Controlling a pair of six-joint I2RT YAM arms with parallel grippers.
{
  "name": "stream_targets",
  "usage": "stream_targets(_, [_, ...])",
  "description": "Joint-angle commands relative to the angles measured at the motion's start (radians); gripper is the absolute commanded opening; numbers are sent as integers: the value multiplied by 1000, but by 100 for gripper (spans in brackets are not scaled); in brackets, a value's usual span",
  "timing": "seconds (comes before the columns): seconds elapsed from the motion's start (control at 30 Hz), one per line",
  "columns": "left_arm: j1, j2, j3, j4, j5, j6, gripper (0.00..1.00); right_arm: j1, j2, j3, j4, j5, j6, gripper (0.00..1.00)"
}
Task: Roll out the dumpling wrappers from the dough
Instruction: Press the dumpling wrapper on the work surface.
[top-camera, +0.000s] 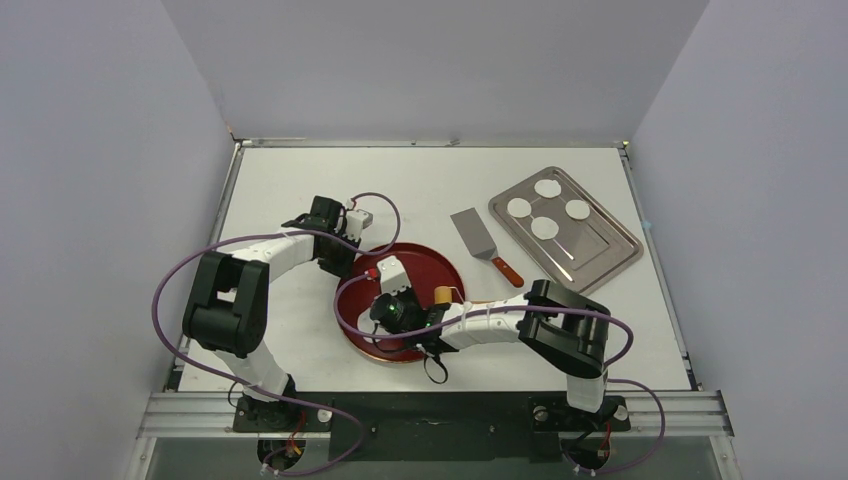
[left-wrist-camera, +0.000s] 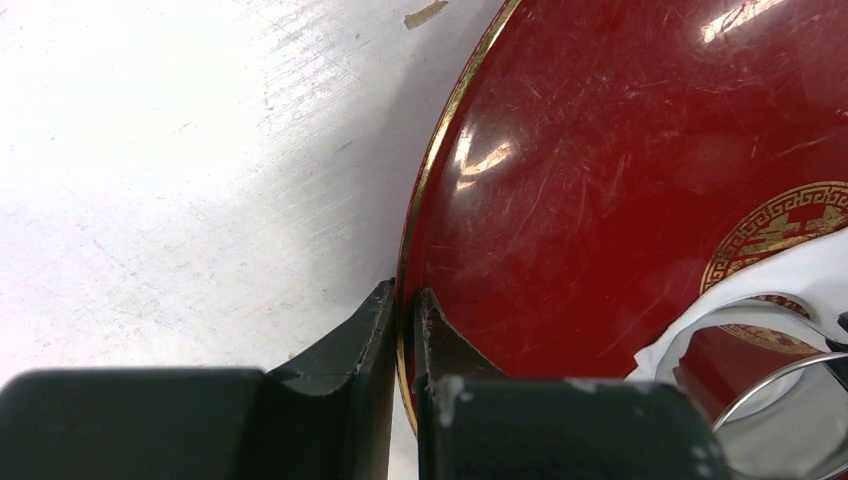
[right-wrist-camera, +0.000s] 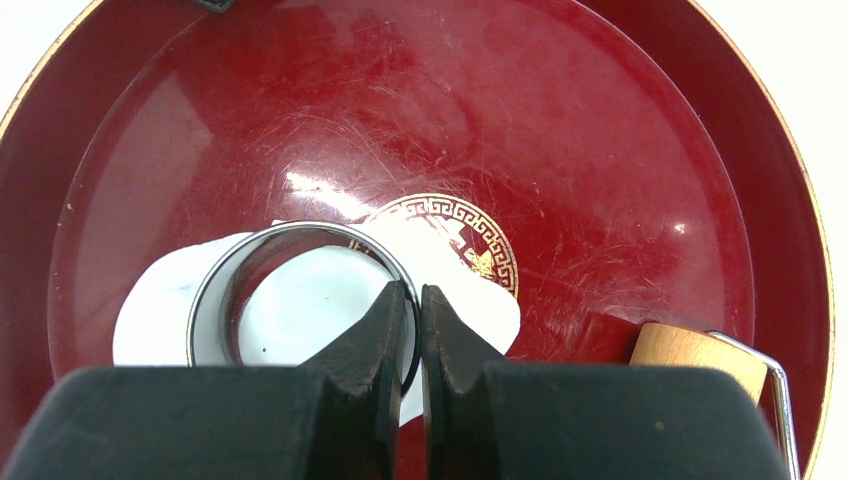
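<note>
Both clamped: L gripper (left-wrist-camera: 405, 300) on plate (left-wrist-camera: 600, 200) rim, R gripper (right-wrist-camera: 415, 295) on ring cutter (right-wrist-camera: 205, 320) atop dough (right-wrist-camera: 150, 320).

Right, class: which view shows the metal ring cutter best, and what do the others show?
Right wrist view: nearly the whole ring cutter, on the dough in the red plate, right jaws shut on its wall. Left wrist view catches only an arc; in the top view the right arm hides it.

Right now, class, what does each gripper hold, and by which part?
The left gripper pinches the red plate by its rim. The right gripper pinches the metal ring by its near wall, over the dough.
</note>
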Motion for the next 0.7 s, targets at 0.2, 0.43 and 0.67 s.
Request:
stream_targets(0.2, [-10, -29, -20, 66, 2, 24, 0, 4, 40, -56, -135, -75, 27, 0])
stream_targets(0.43, [-11, -38, -22, 67, 3, 21, 0, 9, 66, 6, -152, -69, 13, 0])
stream_targets(0.67, [-10, -46, -30, 72, 5, 23, 0, 1, 9, -103, -158, -43, 56, 0])
